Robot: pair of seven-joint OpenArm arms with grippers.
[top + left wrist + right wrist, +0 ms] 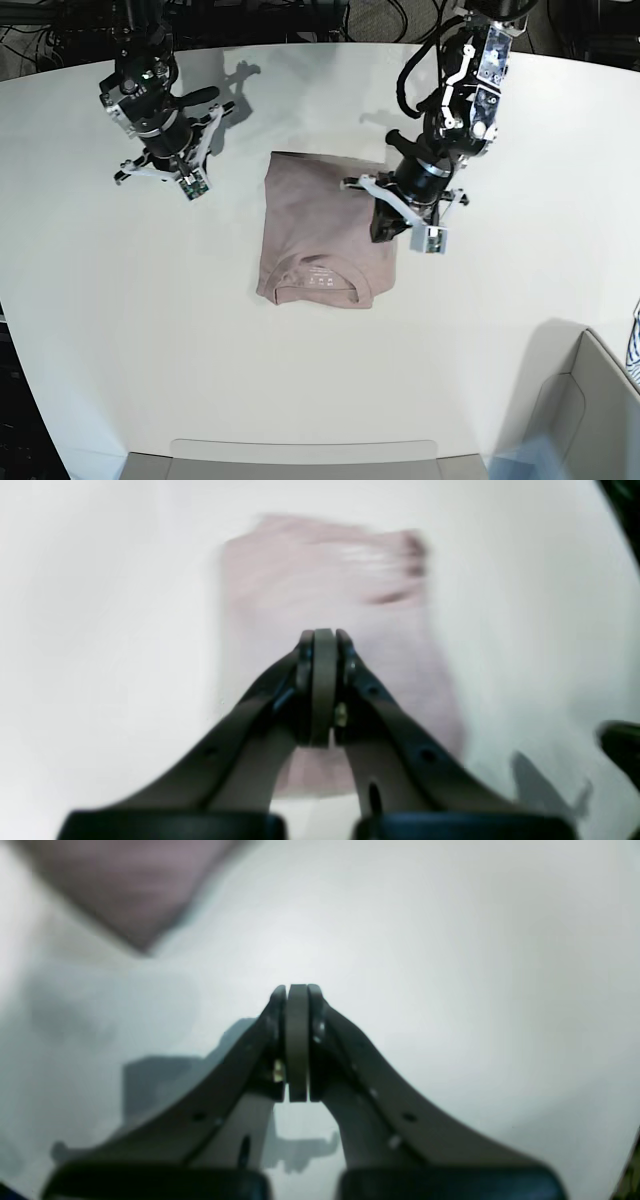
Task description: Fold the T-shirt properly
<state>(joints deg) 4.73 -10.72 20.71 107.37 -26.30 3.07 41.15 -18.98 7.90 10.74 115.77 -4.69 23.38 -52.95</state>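
The mauve-pink T-shirt point(323, 232) lies folded into a flat rectangle in the middle of the white table, its neck label facing the front edge. It shows blurred in the left wrist view point(320, 575), and one corner shows in the right wrist view point(125, 890). My left gripper point(324, 632) is shut and empty, hovering over the shirt's right edge point(385, 226). My right gripper point(297, 987) is shut and empty over bare table, to the left of the shirt and apart from it point(160, 152).
A grey open box point(590, 400) stands at the front right, with a striped cloth point(635, 345) at the right edge. A flat grey tray point(300, 460) lies along the front edge. Cables and dark gear sit behind the table.
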